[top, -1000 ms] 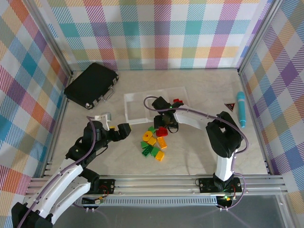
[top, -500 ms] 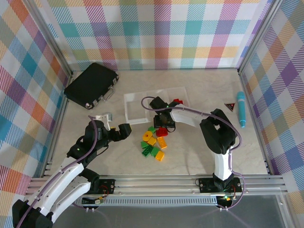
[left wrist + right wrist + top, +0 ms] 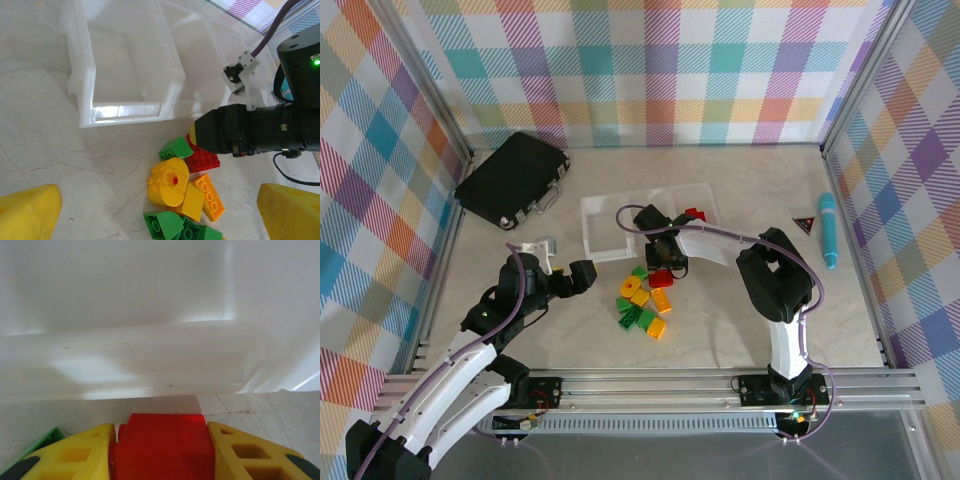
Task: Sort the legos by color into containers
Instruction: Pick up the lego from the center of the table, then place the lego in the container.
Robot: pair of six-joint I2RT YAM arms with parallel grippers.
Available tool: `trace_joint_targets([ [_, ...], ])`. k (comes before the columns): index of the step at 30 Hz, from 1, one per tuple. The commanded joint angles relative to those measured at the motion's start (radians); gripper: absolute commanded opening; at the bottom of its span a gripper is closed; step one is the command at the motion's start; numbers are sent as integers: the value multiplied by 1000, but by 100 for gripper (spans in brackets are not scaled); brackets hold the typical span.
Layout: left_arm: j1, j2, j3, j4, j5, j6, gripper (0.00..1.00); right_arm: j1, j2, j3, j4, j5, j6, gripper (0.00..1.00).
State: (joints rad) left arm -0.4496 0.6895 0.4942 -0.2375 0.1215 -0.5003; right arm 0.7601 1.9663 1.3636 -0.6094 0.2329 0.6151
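The task is judged barely begun. One red piece [image 3: 695,213] is seen in the right bin of the containers [image 3: 592,228], which are set at the far middle, and the left bin looks empty. Most legos [image 3: 642,305], red, yellow, orange and green, are heaped unsorted just near of the containers. A red lego [image 3: 162,432] at the heap's far edge is pinched between the jaws of the right gripper [image 3: 162,452]. The left gripper [image 3: 585,275] is held left of the heap, jaws spread wide.
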Motion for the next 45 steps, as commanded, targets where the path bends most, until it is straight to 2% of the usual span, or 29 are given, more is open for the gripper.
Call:
trace_joint_targets([
  [1,-6,-18,6,-27,-6,20,100,7,-22,-9,-23,15,-2,33],
  [11,-6,-22,6,-29,-10,21,100,0,-192,47,-139,49,-111,29],
  [16,-6,-4,13,-18,-2,21,100,-56,-227,126,-165,70,-197,30],
  [20,-6,13,28,-23,4,26,100,-157,-189,221,-181,54,-279,30],
  [23,-6,18,39,-32,1,33,100,-235,-142,282,-177,-4,-338,30],
  [28,-5,24,48,-32,-9,40,100,-313,-45,376,-177,-65,-403,29],
  [40,-9,98,67,-66,-6,49,100,-361,162,567,-205,-134,-455,30],
  [45,-14,161,94,-87,21,69,100,-367,180,571,-189,-132,-444,42],
])
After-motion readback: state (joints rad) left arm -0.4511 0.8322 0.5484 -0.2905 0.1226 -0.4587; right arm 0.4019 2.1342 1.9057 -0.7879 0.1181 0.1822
